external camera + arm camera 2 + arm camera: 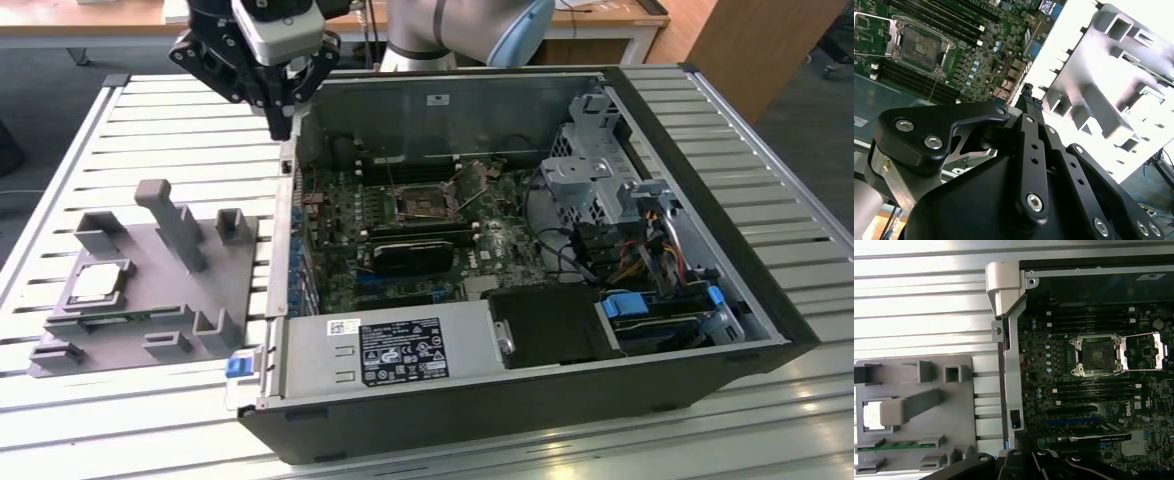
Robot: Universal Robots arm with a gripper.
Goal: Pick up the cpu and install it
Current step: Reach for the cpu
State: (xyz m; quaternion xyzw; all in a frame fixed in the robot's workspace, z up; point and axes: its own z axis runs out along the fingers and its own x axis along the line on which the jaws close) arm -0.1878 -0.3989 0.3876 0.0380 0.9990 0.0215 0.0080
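The grey fixture tray lies on the slatted table, down to the exterior view's left of the hand. The cpu lies flat in one of its pockets, well apart from the hand. On the hand's other side the open computer case holds the motherboard, its socket bare. The hand hangs pointing down over the case's wall, clenched on nothing. The first wrist view shows the socket's frame flipped open.
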